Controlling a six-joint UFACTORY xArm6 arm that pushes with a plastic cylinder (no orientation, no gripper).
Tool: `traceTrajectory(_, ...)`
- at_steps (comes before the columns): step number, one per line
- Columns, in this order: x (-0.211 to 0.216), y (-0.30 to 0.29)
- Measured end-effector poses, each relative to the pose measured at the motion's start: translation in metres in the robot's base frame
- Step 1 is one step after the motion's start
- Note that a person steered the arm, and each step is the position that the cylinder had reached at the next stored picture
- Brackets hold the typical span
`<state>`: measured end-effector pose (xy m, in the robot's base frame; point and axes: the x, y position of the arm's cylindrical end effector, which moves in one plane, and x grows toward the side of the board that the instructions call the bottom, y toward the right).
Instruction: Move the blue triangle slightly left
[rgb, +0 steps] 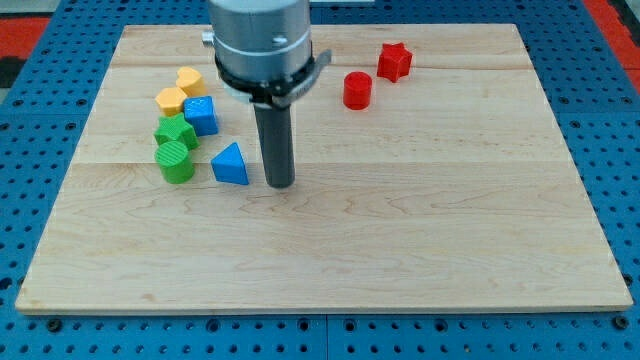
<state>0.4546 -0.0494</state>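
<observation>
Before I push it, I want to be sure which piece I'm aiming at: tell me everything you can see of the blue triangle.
The blue triangle is a small solid wedge in bright blue, plastic-looking with a smooth surface, lying flat on the wooden board. It sits left of centre. My tip stands just to its right, close, contact unclear. The green cylinder lies to its left, apart from it.

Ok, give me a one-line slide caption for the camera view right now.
My tip sits just to the view's right of the blue triangle on the wooden board, with the green cylinder on the triangle's left.
</observation>
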Motion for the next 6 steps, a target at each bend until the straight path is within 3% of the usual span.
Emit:
traceTrajectory(1, -0.025, -0.012)
traceTrajectory(3, 0.004, 0.012)
traceTrajectory(4, 0.012, -0.019)
traceTrajectory(5, -0.004, -0.054)
traceTrajectory(6, -0.028, -0.051)
